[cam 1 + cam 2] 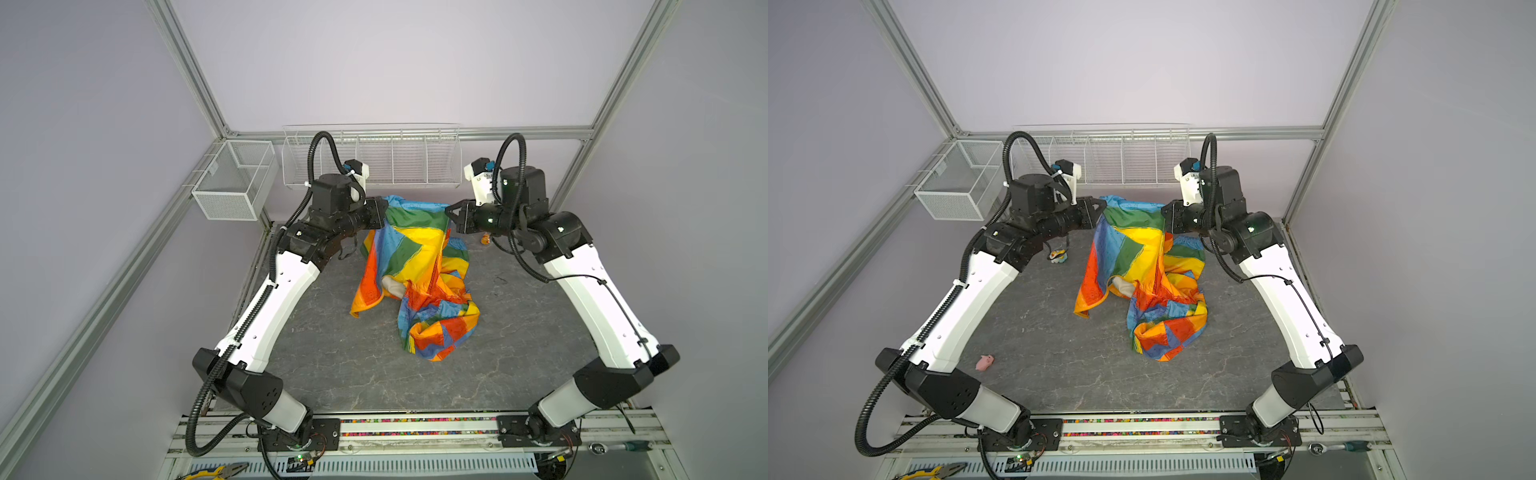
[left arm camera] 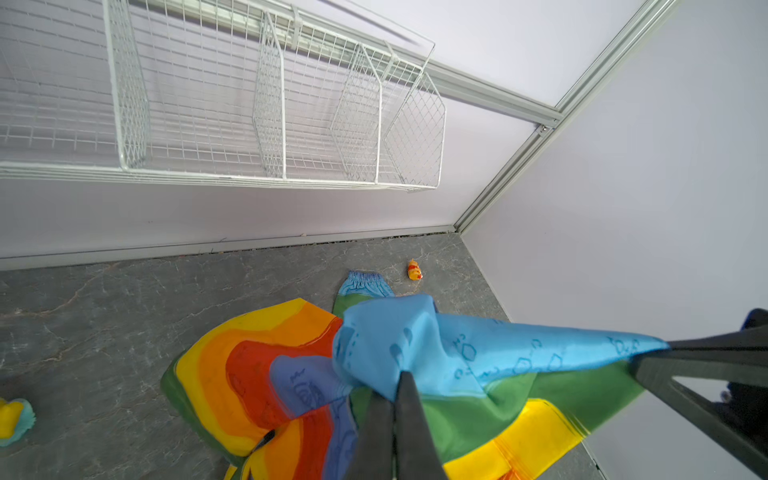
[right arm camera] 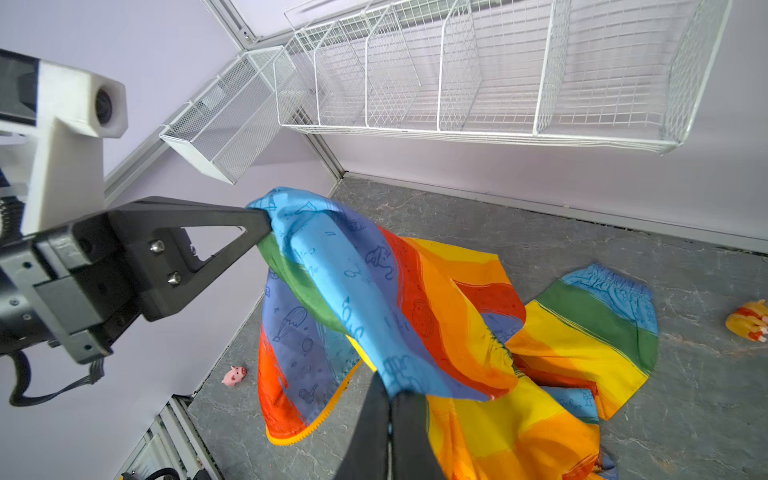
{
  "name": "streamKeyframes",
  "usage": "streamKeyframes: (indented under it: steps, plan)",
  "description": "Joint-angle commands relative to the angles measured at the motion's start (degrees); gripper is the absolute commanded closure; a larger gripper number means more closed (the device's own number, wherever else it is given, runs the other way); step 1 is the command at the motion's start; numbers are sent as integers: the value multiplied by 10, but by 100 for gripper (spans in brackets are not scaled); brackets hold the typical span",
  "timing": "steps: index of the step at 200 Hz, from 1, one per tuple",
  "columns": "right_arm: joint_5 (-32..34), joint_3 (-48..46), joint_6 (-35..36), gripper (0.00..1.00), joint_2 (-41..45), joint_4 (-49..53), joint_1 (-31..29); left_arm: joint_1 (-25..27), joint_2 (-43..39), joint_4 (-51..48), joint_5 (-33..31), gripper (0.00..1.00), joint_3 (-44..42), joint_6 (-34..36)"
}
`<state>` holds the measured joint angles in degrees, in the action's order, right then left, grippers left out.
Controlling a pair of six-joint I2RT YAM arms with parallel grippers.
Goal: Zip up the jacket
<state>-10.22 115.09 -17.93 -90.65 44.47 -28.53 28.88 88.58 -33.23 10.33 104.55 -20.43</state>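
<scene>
A white wire rack (image 1: 374, 158) with upright dividers hangs on the back wall, behind the left gripper (image 1: 384, 203) and the right gripper (image 1: 448, 210) and above them. A white mesh basket (image 1: 232, 178) is fixed to the side wall, out beyond the left gripper. 3 small toys lie on the grey marbled table (image 1: 353, 374). A yellow-orange figure (image 1: 485, 238) lies below and just outward of the right gripper. A yellow and teal toy (image 1: 1057, 255) lies below and outward of the left gripper. A pink pig (image 1: 985, 361) lies well forward of the left gripper. 2 tools lie at the front edge, far from both grippers: yellow-handled pliers (image 1: 216, 471) and a teal-handled ratchet (image 1: 1341, 447).
</scene>
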Motion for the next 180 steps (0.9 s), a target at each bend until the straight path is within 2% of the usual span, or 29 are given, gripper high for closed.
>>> streamKeyframes:
  steps: [1, 30, 68, 127, 149, 156, 162, 172, 180]
  plan:
    - [-21, 18, 22, 93, 21, 4, 11, -2, -18, -27, 1, 100, 42, 21]
    - [-38, 18, 16, 94, 14, 5, 31, -2, -23, -36, -2, 100, 43, 22]
    - [-49, -10, 9, 93, -27, 13, 42, -2, -5, -30, -18, 100, -3, 17]
    - [86, -26, -8, 93, -148, 85, 50, -26, 96, -47, -114, 100, -31, -36]
    - [94, -27, -16, 85, -177, 96, 63, -57, 134, -53, -116, 100, -35, -72]
    - [92, -28, -18, 80, -183, 99, 68, -63, 143, -53, -119, 100, -37, -77]
    - [90, -30, -18, 73, -185, 99, 71, -66, 149, -54, -125, 88, -39, -78]
    - [89, -37, -18, 60, -181, 99, 75, -70, 154, -64, -135, 58, -38, -78]
    - [90, -48, -16, 49, -174, 98, 78, -73, 155, -74, -147, 44, -37, -81]
